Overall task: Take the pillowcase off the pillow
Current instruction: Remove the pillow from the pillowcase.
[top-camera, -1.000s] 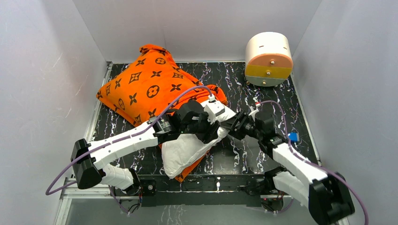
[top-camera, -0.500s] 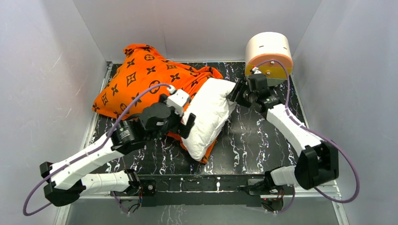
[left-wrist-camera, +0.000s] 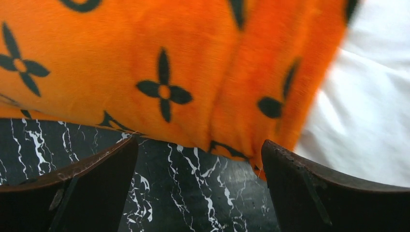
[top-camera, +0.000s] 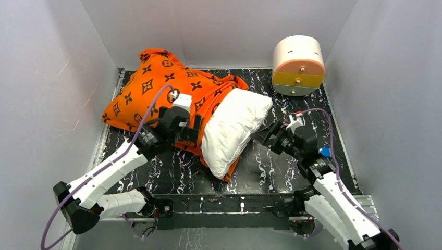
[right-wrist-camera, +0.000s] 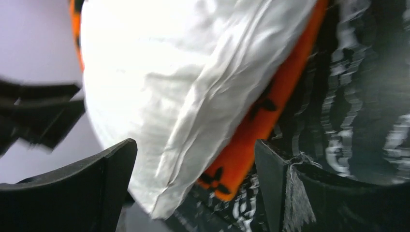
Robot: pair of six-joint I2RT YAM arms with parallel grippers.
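While the pillowcase (top-camera: 156,88) sits bunched at the far left of the table (top-camera: 271,172), the left gripper (top-camera: 192,134) hangs at its near edge, jaws wide, holding nothing. Next over, the pillow (top-camera: 234,125) pokes halfway out, and the right gripper (top-camera: 262,136) sits just beside it, also spread and empty. Looks mid-pull to me: each needs a fresh grab, fabric left, pillow right
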